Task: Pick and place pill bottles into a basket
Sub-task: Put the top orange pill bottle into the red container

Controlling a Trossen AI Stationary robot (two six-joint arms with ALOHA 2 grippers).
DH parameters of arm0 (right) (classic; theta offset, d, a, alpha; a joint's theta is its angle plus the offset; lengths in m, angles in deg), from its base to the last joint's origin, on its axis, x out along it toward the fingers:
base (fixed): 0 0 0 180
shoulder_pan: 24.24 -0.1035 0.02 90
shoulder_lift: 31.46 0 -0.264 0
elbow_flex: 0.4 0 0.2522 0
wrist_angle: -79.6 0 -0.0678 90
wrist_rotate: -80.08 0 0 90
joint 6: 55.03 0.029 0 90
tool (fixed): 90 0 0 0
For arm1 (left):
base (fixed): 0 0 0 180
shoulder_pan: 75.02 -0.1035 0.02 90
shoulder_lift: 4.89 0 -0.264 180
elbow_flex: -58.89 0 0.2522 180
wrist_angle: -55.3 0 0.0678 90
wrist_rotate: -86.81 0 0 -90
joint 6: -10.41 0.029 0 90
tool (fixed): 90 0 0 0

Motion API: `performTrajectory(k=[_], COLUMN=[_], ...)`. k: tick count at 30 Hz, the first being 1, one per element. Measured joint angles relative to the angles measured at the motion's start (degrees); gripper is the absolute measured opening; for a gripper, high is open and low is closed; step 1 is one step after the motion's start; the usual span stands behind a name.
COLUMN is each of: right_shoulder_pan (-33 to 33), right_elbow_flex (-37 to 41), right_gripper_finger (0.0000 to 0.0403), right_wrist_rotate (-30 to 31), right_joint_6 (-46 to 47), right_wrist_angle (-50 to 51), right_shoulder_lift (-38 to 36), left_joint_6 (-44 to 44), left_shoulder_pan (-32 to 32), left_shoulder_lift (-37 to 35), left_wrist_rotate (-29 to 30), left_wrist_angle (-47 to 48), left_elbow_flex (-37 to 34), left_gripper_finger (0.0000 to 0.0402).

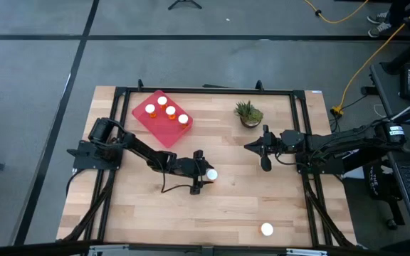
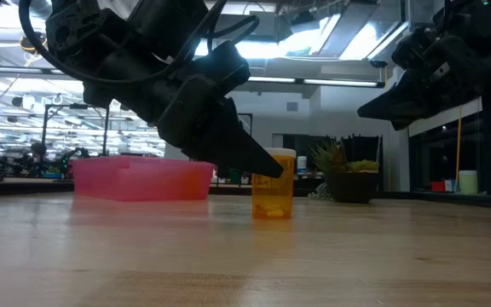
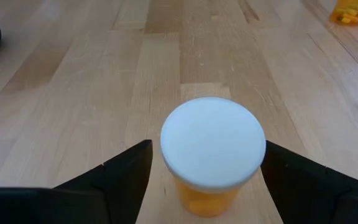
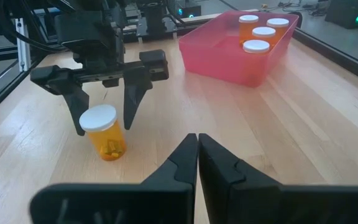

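1. High view: the left gripper (image 1: pixel 206 178) sits at mid-table with one pill bottle (image 1: pixel 211 173) between its spread fingers. The red basket (image 1: pixel 148 122) lies well apart, holding four white-capped bottles (image 1: pixel 166 109). A sixth bottle (image 1: pixel 266 229) stands alone near the table's front edge. The right gripper (image 1: pixel 265 162) waits near the potted plant (image 1: pixel 248 114).
2. Low view: the left gripper's fingers (image 2: pixel 244 152) angle down beside the upright orange bottle (image 2: pixel 273 186); contact cannot be told.
3. Left wrist view: the white cap (image 3: pixel 213 142) sits centred between both dark fingers (image 3: pixel 122 169), with a gap on the left only; closing, not yet grasping.
4. Right wrist view: the right gripper (image 4: pixel 197 149) is clenched, fingertips pressed together, holding nothing. Beyond it, the left gripper (image 4: pixel 103 118) straddles the bottle (image 4: pixel 104 132), an orange cylinder with pills inside.
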State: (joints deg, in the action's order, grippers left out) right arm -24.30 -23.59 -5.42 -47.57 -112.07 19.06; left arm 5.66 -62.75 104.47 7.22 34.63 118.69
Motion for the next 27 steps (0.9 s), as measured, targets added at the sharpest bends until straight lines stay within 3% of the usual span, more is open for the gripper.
performTrajectory(k=[15,27], right_shoulder_pan=[0.0,0.0], right_elbow_flex=[0.0,0.0], right_gripper_finger=[0.0019,0.0019], right_wrist_rotate=[0.0,0.0], right_joint_6=[0.0,0.0], right_wrist_angle=[0.0,0.0], right_shoulder_lift=[0.0,0.0], left_joint_6=[1.0,1.0], left_shoulder_pan=[0.0,0.0], left_shoulder_lift=[0.0,0.0], left_wrist_rotate=[0.0,0.0], left_wrist_angle=[0.0,-0.1], left_elbow_flex=[0.0,0.0], left_gripper_finger=[0.0211,0.0202])
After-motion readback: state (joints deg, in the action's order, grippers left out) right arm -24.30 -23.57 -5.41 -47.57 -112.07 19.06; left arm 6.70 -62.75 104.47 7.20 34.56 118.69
